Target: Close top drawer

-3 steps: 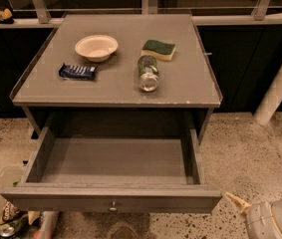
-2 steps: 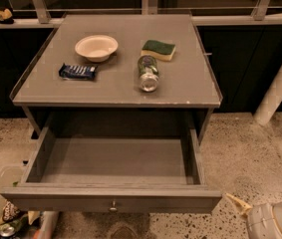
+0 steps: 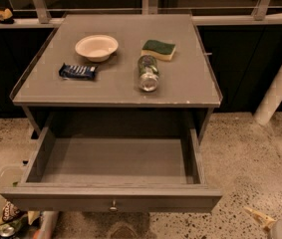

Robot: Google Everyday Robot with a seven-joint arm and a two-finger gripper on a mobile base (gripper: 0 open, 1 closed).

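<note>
Grey top drawer (image 3: 66,201), cream bowl (image 3: 96,47), green-and-yellow sponge (image 3: 158,49), blue wrapper (image 3: 77,71) (speckled floor (image 3: 245,153)); pale gripper (image 3: 269,223) lower right.

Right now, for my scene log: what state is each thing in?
top drawer: pulled open, empty inside.
bowl: upright, empty.
bottle: lying on its side.
sponge: flat, green side up.
snack bar: lying flat.
gripper: bottom right, apart from the drawer.

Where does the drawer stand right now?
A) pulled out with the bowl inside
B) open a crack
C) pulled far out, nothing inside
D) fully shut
C: the drawer is pulled far out with a bare floor inside. The gripper sits at the lower right of the view, apart from the drawer front and its knob.
</note>
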